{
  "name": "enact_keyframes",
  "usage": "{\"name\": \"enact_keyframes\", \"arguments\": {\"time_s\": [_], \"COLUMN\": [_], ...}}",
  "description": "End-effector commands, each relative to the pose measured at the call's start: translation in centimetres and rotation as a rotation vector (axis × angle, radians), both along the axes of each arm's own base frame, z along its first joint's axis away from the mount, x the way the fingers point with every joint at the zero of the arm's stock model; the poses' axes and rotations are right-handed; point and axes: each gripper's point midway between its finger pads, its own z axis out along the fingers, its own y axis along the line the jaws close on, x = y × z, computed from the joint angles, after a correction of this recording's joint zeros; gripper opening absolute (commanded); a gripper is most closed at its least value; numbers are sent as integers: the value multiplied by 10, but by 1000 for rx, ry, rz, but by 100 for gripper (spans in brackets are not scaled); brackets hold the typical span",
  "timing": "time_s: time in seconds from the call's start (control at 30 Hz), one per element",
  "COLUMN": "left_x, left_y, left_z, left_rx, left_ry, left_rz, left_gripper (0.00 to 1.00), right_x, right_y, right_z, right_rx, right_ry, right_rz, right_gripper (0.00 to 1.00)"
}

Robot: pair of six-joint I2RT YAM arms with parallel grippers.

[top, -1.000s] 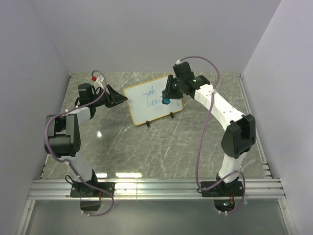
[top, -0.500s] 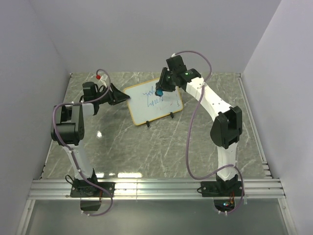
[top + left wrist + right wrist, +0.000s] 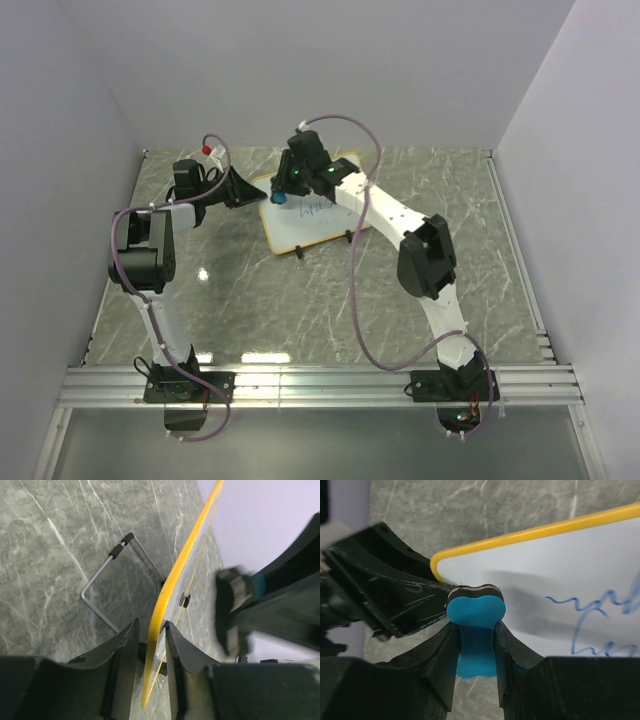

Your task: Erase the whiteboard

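The left tool is closing on the whiteboard edge, to steady it where it stands propped on the surface. The right tool grips the blue eraser, pressed at the whiteboard corner nearest the left tool. The blue writing beside it is not yet wiped, so most of the erasing is left to do.

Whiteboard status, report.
Left tool closing on yellow-framed whiteboard edge. Right tool shut on blue eraser block, at corner beside left tool. Blue writing uncleared. No obstruction.
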Motion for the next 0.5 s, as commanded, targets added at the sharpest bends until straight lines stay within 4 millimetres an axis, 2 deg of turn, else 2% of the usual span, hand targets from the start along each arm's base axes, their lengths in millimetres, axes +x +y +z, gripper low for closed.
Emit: {"name": "enact_keyframes", "arguments": {"time_s": [0.0,0.1,0.2,0.3,0.33,0.37,0.43,0.47], "left_x": [11,14,18,22,22,22,24,24], "left_y": [-3,-2,0,1,1,3,3,4], "left_z": [-2,-3,4,9,11,10,13,12], "left_rx": [44,67,81,109,118,129,147,155], "left_ry": [-27,-34,-52,-65,-66,-53,-66,-60], "left_rz": [0,3,7,13,14,19,20,26], "left_gripper": [32,29,27,22,21,13,12,9], "right_x": [13,17,26,37,43,46,54,61], "right_y": [11,3,-14,-40,-52,-67,-87,-107], "right_z": [1,-15,-28,-38,-40,-43,-45,-47], "right_rx": [-13,-45,-97,-143,-163,-177,-204,-238], "right_ry": [-52,-47,-58,-57,-64,-63,-78,-90], "right_rz": [-45,-84,-131,-188,-226,-254,-287,-333], "right_gripper": [0,0,0,0,0,0,0,0]}}
